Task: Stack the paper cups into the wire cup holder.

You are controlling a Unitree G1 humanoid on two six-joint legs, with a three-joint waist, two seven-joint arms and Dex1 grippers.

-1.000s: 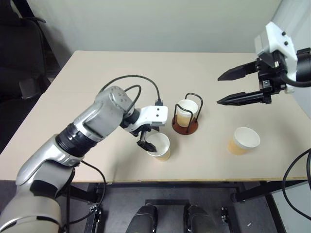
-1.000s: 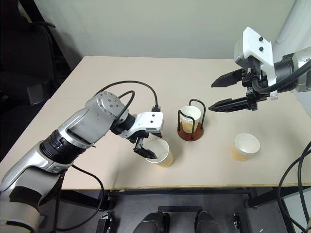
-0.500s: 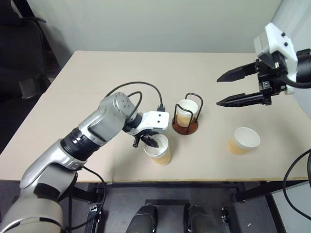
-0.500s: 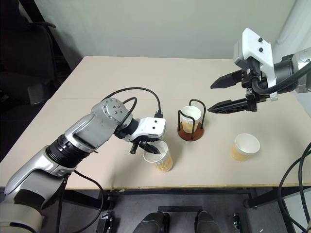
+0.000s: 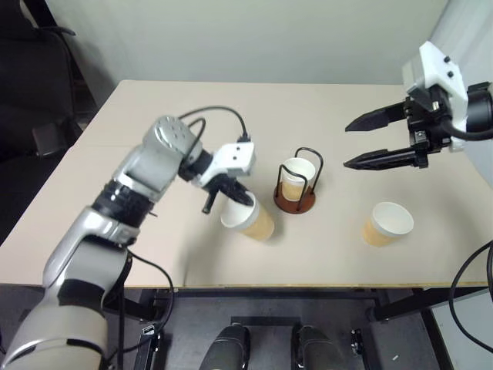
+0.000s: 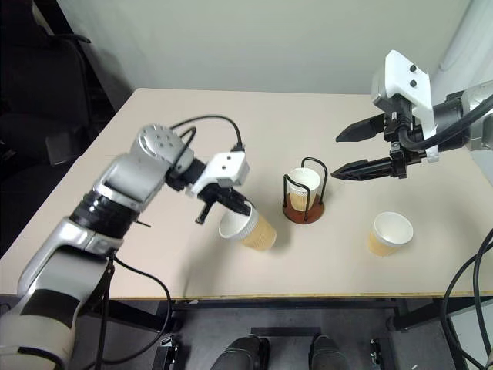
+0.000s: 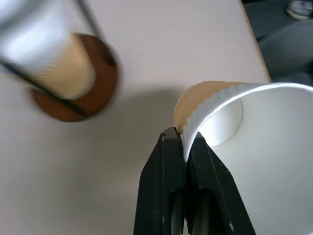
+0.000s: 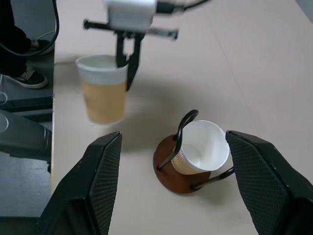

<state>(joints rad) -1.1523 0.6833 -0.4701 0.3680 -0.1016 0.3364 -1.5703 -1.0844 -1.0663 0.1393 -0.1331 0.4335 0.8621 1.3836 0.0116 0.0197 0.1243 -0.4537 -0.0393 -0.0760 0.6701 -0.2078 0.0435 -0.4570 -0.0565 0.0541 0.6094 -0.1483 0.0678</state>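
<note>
- We see the left gripper (image 7: 186, 142) clamped on the rim of a paper cup (image 5: 248, 216), holding it tilted just off the table (image 5: 154, 116), beside the wire cup holder (image 5: 295, 196).
- A second cup (image 5: 293, 177) sits inside that holder.
- A third cup (image 5: 387, 223) stands upright, well apart to the right.
- Our right gripper (image 5: 362, 140) hovers above the table, fingers spread wide, empty.

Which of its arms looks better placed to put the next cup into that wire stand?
Probably the left: its left gripper already pinches a paper cup by the rim beside the wire cup holder. The right gripper hangs open, empty.
</note>
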